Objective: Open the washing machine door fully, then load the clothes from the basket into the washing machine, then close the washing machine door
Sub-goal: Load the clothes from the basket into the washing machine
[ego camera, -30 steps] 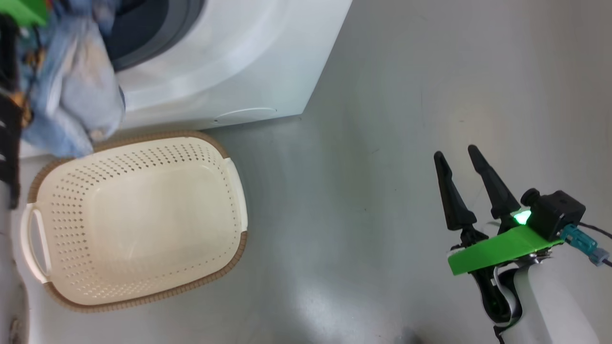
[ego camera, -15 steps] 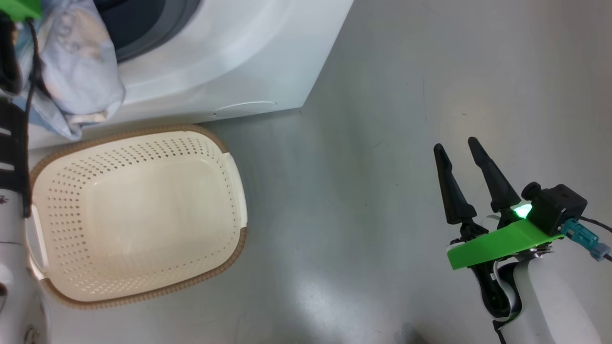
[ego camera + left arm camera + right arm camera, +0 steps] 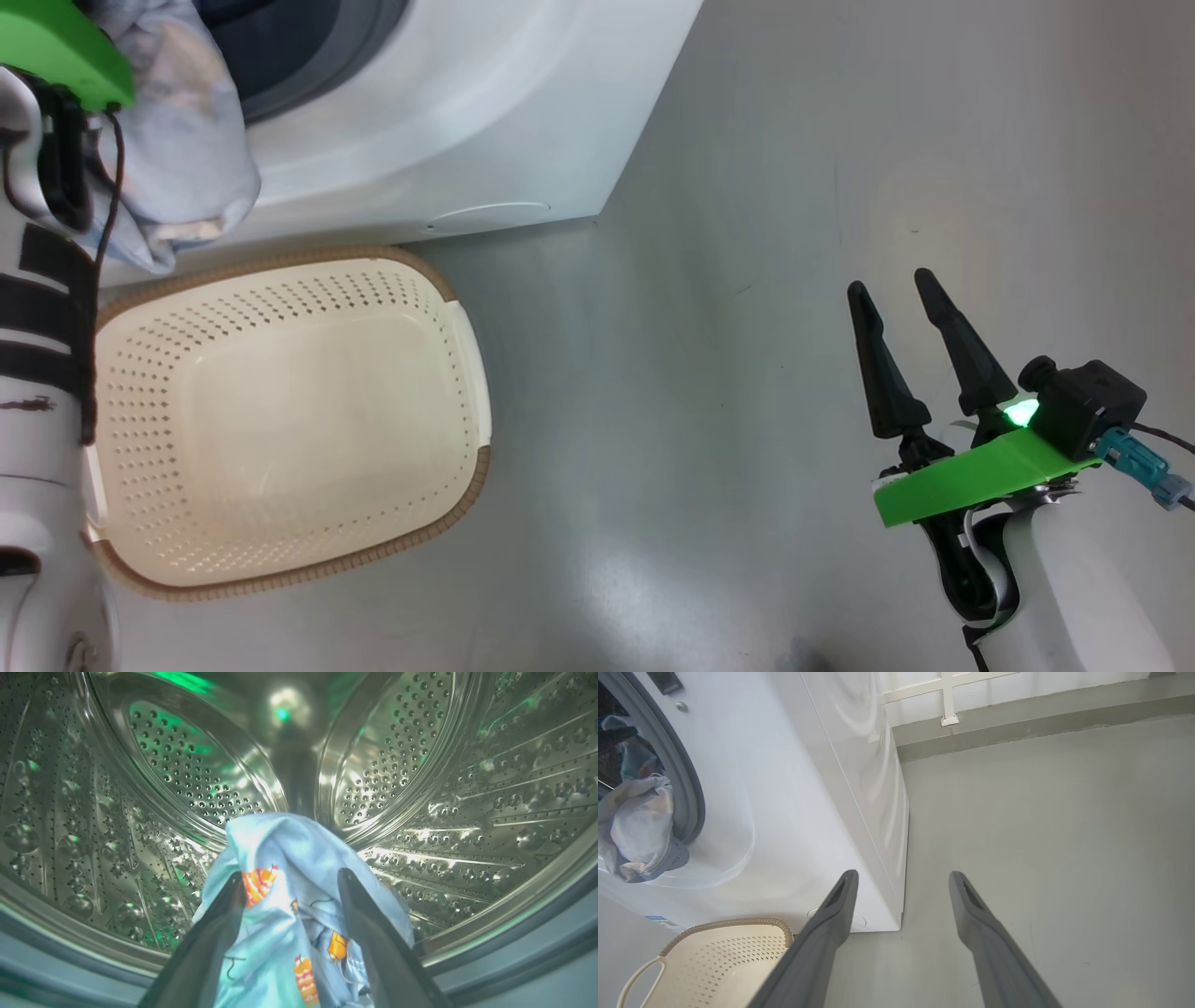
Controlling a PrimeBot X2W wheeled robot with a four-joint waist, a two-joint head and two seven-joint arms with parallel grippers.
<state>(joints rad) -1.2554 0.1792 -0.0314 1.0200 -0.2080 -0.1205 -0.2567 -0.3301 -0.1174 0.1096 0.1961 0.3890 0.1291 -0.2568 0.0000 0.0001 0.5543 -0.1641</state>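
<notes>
The washer (image 3: 485,121) stood open, the basket (image 3: 280,308) below its front empty; the clothes (image 3: 280,868) hung at the washer's mouth, part in the drum (image 3: 467,765), part drooping down the washer's front; they could slide out, or snag on the left pincer (image 3: 289,882), its fingers apart around them; the right pincer (image 3: 892,287), apart and empty, hovered well right of the washer. The cloth hid the drum's floor; the garment count was unclear.

Soft, even room light outside, green-tinged gloom inside.
The glossy grey floor (image 3: 644,579) carries a pale sheen. The perforated steel drum (image 3: 467,788) glitters with green glints and bows at the edges. The pale blue patterned cloth (image 3: 280,933) up close looks slightly blurred.
</notes>
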